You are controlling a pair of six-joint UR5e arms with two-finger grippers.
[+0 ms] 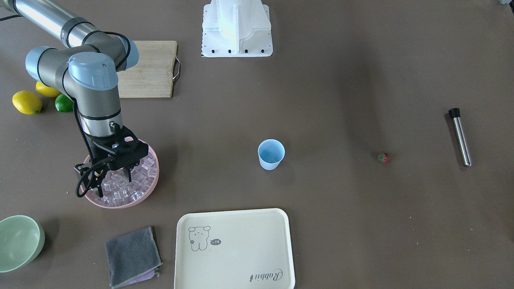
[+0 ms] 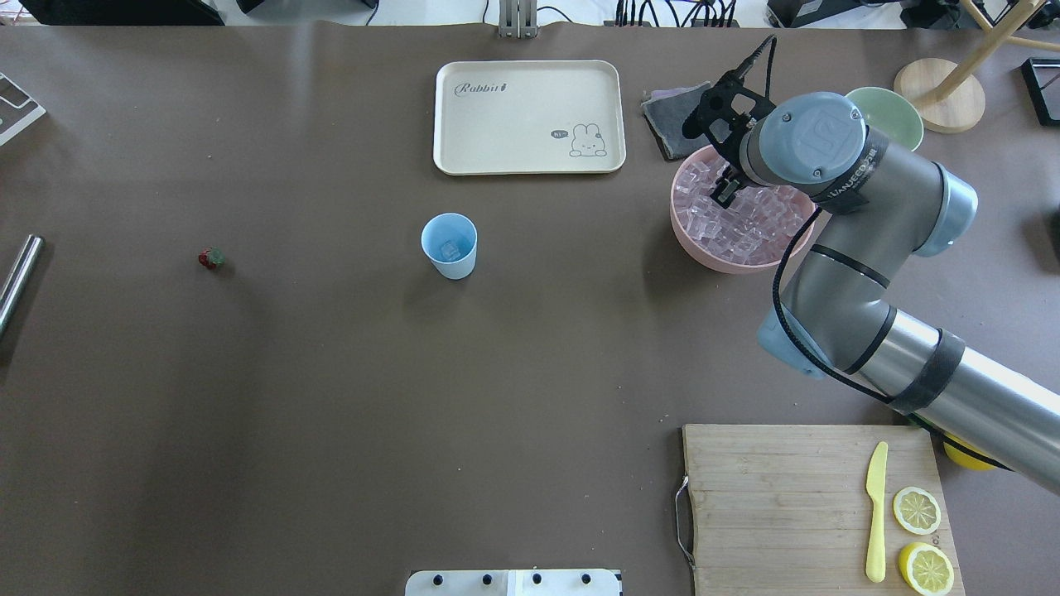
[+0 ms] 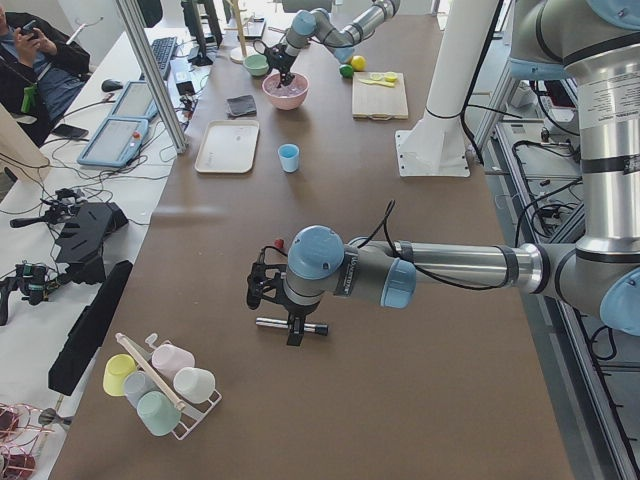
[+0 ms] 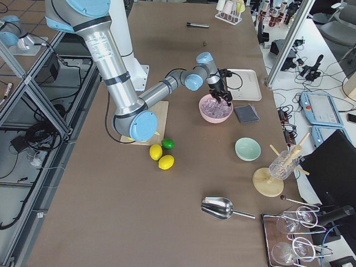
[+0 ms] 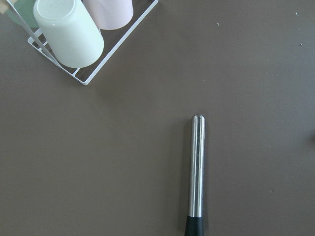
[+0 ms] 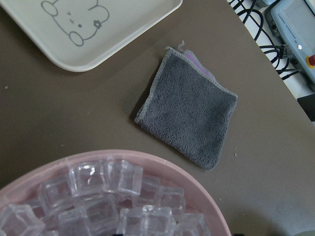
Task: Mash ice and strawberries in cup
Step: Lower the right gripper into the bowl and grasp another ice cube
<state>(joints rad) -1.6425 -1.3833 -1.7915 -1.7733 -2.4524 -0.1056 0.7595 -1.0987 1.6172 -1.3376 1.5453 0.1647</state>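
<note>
Right gripper low, pointing down; left gripper high, also pointing down.

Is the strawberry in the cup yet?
No, the strawberry lies on the table, well apart from the cup.

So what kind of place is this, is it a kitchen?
Probably a robot lab, not a real kitchen. A robot arm reaches over the pink bowl of ice, and a control tablet sits beside the table. The cutting board and lemon slices just make it look kitchen-like.
</note>
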